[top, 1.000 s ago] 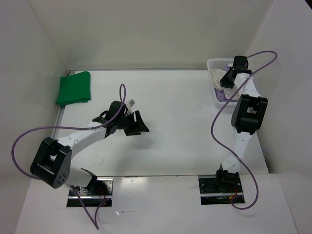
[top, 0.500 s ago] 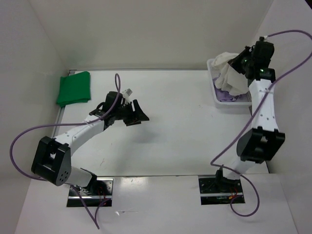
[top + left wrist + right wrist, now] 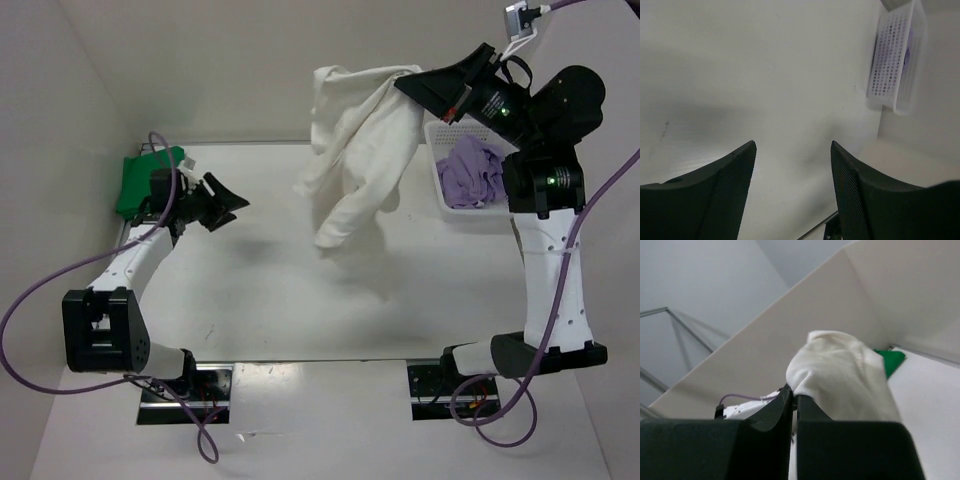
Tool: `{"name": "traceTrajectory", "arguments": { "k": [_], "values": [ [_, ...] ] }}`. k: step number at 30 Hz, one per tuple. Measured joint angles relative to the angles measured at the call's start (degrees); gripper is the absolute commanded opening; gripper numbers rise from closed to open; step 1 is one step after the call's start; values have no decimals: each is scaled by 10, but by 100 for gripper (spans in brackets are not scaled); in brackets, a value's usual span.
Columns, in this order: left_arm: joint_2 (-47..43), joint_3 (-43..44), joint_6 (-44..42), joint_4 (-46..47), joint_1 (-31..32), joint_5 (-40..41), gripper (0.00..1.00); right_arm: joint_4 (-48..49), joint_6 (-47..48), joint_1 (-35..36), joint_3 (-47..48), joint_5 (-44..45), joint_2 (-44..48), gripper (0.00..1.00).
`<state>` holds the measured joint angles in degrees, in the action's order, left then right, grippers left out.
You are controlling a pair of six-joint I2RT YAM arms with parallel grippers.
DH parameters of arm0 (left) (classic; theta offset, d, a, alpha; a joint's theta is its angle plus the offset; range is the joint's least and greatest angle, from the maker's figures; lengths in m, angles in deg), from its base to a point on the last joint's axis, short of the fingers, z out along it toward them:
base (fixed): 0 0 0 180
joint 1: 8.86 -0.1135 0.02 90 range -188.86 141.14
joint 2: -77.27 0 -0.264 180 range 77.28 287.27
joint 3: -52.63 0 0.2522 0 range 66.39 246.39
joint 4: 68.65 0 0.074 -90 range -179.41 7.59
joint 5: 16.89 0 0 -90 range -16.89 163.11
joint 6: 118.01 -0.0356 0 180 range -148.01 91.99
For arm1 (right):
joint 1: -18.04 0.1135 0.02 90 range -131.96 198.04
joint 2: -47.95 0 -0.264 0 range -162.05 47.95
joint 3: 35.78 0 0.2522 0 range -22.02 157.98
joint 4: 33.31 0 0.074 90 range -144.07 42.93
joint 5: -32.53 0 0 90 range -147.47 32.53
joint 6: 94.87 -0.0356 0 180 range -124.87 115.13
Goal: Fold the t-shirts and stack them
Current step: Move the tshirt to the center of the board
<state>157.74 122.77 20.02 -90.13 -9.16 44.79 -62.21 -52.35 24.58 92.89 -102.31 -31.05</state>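
Observation:
My right gripper (image 3: pixel 408 84) is raised high over the back of the table, shut on a bunched fold of the white t-shirt (image 3: pixel 352 155), which hangs loose in the air below it. The wrist view shows the white t-shirt (image 3: pixel 842 377) pinched at the right gripper (image 3: pixel 794 396). A folded green t-shirt (image 3: pixel 152 182) lies at the back left corner. The lavender t-shirt (image 3: pixel 473 172) lies crumpled in the basket. My left gripper (image 3: pixel 232 200) is open and empty, close to the green t-shirt's right side; its wrist view shows the left gripper (image 3: pixel 792 150) over bare table.
A white perforated basket (image 3: pixel 447 205) stands at the back right, also in the left wrist view as the basket (image 3: pixel 895 60). White walls enclose the table on three sides. Purple cables loop from both arms.
The right arm has lifted the white t-shirt out of the basket and swung it up and left over the table. The left arm has drawn back left toward the green t-shirt.

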Motion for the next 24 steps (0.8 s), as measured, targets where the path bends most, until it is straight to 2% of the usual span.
{"name": "traceTrajectory", "arguments": {
  "k": [3, 7, 8, 11, 12, 15, 17, 18, 19, 21, 24],
  "values": [
    [-8, 0, 6, 0, -40, -5, 69, 51, -21, 13, -69, -23, 14, 0],
    [-24, 0, 15, 0, -64, -11, 69, 97, -5, 26, -217, -32, -7, 2],
    [-26, 0, 14, 0, -64, -12, 69, 96, 7, 27, -249, -21, -32, 10],
    [-26, 0, 1, -6, -61, -13, 69, 67, 40, 27, -315, 42, -133, 18],
    [-26, 0, -9, -15, -57, -4, 69, 49, 49, 25, -336, 70, -167, 29],
    [-26, 0, -49, -49, -39, 33, 69, -14, 71, 25, -416, 138, -206, 36],
    [-27, 0, -77, -75, -29, 57, 69, -50, 84, 26, -451, 171, -192, 35],
    [-28, 0, -90, -90, -24, 66, 69, -56, 90, 29, -464, 182, -177, 30],
    [-30, -2, -96, -100, -22, 74, 69, -55, 95, 33, -479, 193, -159, 19],
    [-38, -16, -111, -117, -14, 89, 70, -53, 103, 47, -507, 209, -122, 5],
    [-59, -56, -121, -141, 12, 111, 73, -49, 108, 84, -550, 227, -90, 3]
  ]
}}
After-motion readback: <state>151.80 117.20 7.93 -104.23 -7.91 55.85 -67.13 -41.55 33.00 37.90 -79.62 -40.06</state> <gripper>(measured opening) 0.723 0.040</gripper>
